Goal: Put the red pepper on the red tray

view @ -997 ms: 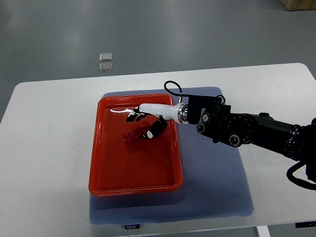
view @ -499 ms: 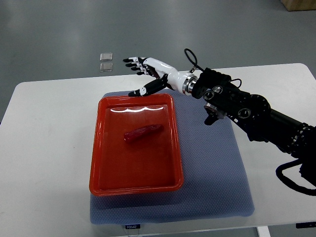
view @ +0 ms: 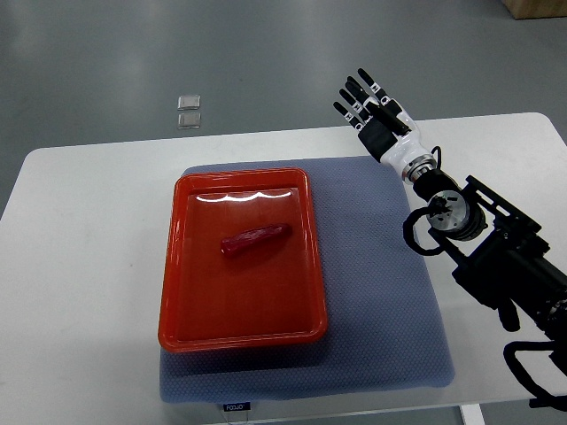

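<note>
A small dark label (view: 236, 406) sits on the lower edge of the blue mat (view: 381, 301), near the lower left of the mat; its print is too small to read. No other writing is legible in the top view. The red pepper (view: 255, 240) lies inside the red tray (view: 182, 266), in the upper half of the tray floor, tilted with its right end slightly higher in the frame. Nothing touches the pepper. The tray rests on the left part of the mat, and the mat lies on the white table (view: 80, 266). The right hand (view: 376, 119) is in the upper right of the frame, well apart from the tray, above the far edge of the table. Its fingers (view: 357, 96) are extended and spread, pointing toward the upper left, and they hold nothing. The white wrist joins a black arm (view: 496, 257) that runs down to the lower right corner, where it is cut off by the frame edge. Two small clear square objects (view: 189, 111) lie on the grey floor beyond the table, upper left of centre; their kind cannot be determined. A brown corner (view: 536, 9) shows at the upper right edge, mostly cut off. The table's lower edge and legs are only partly visible
</note>
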Motion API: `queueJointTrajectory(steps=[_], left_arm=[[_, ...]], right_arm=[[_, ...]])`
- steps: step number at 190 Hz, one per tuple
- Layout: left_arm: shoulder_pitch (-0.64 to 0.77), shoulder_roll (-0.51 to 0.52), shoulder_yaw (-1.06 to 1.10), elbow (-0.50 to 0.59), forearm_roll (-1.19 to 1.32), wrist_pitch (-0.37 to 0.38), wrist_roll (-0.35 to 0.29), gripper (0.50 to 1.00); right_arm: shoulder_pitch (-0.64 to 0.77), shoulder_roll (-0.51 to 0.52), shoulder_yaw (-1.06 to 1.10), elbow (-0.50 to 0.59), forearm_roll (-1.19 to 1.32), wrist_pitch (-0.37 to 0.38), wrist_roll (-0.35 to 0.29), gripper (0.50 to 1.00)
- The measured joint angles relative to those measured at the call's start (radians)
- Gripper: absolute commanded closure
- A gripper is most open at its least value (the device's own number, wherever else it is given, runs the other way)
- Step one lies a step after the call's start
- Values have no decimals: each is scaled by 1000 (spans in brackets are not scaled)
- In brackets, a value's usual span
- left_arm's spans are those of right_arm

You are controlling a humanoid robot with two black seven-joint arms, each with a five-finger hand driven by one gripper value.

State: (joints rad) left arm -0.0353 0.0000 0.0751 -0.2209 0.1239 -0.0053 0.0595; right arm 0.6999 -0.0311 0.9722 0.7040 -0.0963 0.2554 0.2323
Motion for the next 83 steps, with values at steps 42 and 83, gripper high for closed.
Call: queueJointTrajectory(steps=[42, 83], left_arm=[[0, 0, 0, 0, 0, 1, 0, 500], [0, 0, 0, 0, 0, 0, 0, 500]], right_arm=[[-18, -10, 0, -2, 10, 5, 48, 583], [-25, -28, 0, -7, 10, -1, 52, 585]])
